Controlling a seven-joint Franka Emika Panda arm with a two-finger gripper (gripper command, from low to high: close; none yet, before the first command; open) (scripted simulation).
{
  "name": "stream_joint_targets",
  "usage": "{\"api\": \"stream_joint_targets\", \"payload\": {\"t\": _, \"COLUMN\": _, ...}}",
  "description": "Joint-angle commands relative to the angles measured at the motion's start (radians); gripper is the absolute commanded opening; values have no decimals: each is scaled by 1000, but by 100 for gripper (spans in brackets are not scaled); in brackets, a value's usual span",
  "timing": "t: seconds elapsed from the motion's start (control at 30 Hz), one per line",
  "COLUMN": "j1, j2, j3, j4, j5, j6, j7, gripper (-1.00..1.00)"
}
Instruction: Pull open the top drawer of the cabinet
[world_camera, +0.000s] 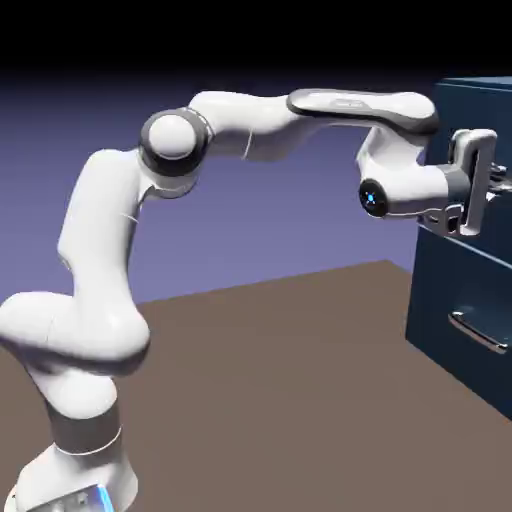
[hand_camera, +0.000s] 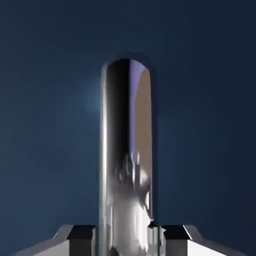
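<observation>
The cabinet is a tall dark navy box at the exterior view's right edge. Its top drawer carries a slim silver bar handle, and my gripper is level with that handle, right against the drawer front. In the hand view the handle runs up the middle as a large shiny bar over the navy drawer front. The two grey fingertips press against its sides at the bottom edge. My gripper is shut on the handle.
The lower drawer with an identical silver handle sits just beneath my hand. The brown table stretches between the robot's base and the cabinet. My arm arches high from the lower left toward the cabinet.
</observation>
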Motion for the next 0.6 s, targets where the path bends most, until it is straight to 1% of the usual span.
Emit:
{"api": "stream_joint_targets", "payload": {"t": 0.0, "j1": 35, "j2": 27, "j3": -23, "j4": -36, "j5": 9, "j6": -5, "j7": -29, "gripper": -100}}
{"api": "stream_joint_targets", "payload": {"t": 0.17, "j1": 216, "j2": 158, "j3": -154, "j4": -186, "j5": 50, "j6": -19, "j7": -173, "gripper": -100}}
{"api": "stream_joint_targets", "payload": {"t": 0.33, "j1": 397, "j2": 250, "j3": -304, "j4": -277, "j5": 82, "j6": -19, "j7": -284, "gripper": -100}}
{"api": "stream_joint_targets", "payload": {"t": 0.47, "j1": 542, "j2": 275, "j3": -440, "j4": -325, "j5": 91, "j6": -24, "j7": -316, "gripper": -100}}
{"api": "stream_joint_targets", "payload": {"t": 0.57, "j1": 647, "j2": 255, "j3": -549, "j4": -365, "j5": 82, "j6": -36, "j7": -292, "gripper": -100}}
